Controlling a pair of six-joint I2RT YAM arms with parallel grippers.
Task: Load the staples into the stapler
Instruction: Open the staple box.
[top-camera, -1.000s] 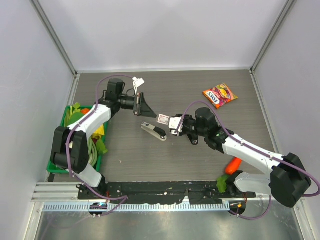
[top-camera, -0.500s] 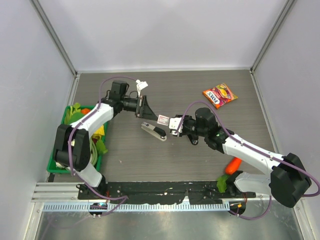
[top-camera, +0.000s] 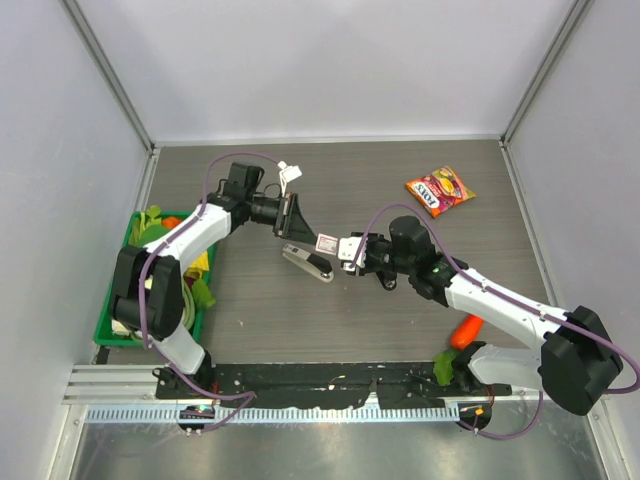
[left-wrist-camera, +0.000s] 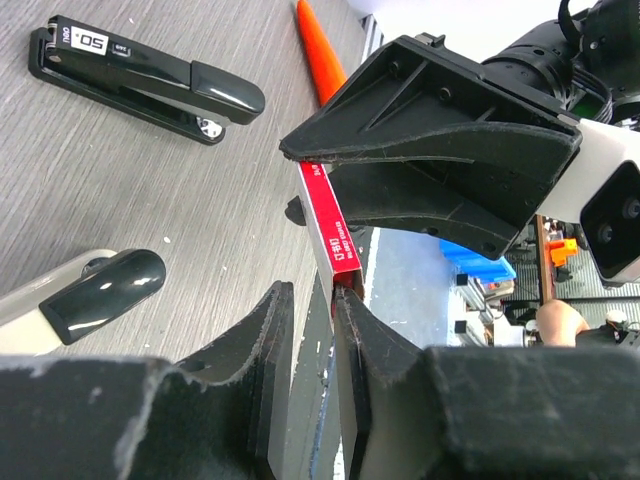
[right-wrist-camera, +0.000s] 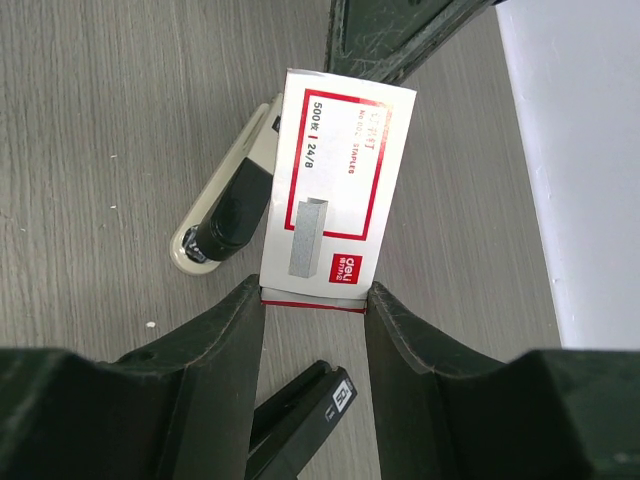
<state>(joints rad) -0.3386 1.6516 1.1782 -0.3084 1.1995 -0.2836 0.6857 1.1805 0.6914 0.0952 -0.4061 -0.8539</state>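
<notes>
My right gripper is shut on the staples, a small white box with a red label, and holds it by its near end above the table. My left gripper faces it from the left, its jaws a narrow gap apart. The box's red edge reaches the tip of one left finger and does not sit in the gap. A cream and black stapler lies below the box. A black stapler lies close by.
An orange-red snack packet lies at the back right. A carrot rests beside the right arm. A green bin of vegetables stands along the left edge.
My left gripper has moved right, up to the staples box, and its jaws have narrowed. The right gripper and the box have stayed in place.
</notes>
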